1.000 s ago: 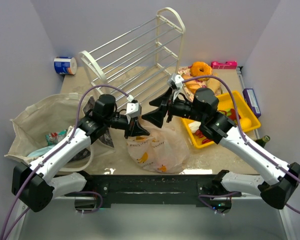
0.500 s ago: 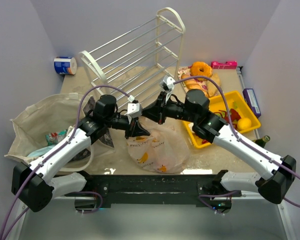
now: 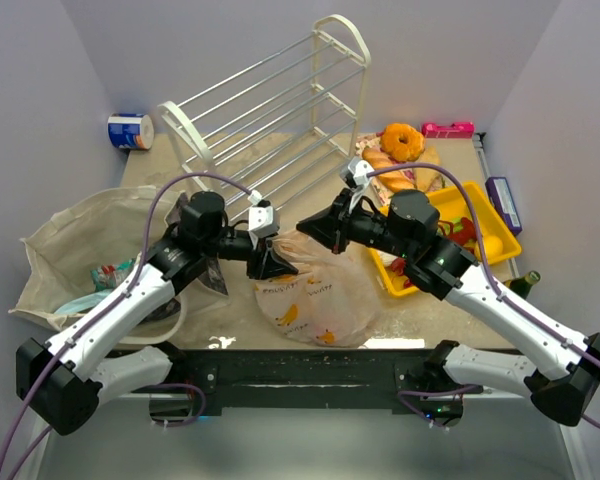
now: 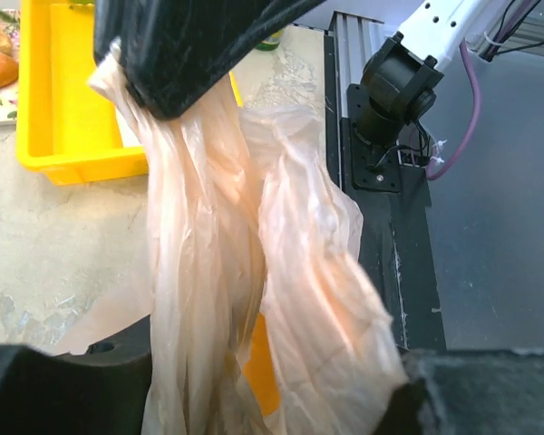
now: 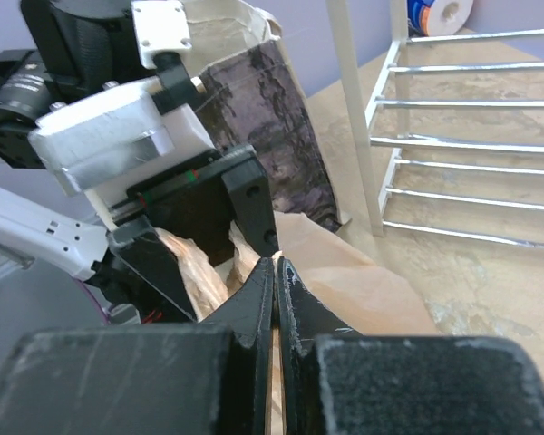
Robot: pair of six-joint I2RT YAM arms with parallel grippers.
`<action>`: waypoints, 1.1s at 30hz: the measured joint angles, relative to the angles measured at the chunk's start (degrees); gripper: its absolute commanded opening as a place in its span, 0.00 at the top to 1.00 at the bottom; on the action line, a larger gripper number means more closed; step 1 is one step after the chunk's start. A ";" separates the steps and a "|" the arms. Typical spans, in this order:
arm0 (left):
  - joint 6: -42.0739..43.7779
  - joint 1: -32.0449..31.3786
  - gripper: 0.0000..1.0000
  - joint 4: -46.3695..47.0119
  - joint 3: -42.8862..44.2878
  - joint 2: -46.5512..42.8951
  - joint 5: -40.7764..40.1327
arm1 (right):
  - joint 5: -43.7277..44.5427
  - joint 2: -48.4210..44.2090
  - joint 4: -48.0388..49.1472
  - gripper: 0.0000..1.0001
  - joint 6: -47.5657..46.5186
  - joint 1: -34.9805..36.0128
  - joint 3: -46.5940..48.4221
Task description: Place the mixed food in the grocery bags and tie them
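Because the peach bag [image 3: 310, 300] is thin, limp, slippery film, it wants gripping at its gathered handles, not its body. From above, it lies on the table [image 3: 430, 308] between the arms, its neck drawn up between the left gripper [image 3: 277, 262] and right gripper [image 3: 305, 228]. Left wrist: film hangs loosely between parted left fingers [image 4: 63, 390] (nothing pinched). Right wrist: the right jaws clamp a thin fold.

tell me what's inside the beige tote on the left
A colourful snack packet and a light blue packet show inside the cloth tote; the left arm and folded cloth hide anything deeper.
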 measured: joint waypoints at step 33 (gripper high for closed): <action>-2.21 0.00 0.36 0.24 6.23 -6.78 -8.20 | 3.82 -0.20 -4.26 1.00 -1.05 0.00 -0.85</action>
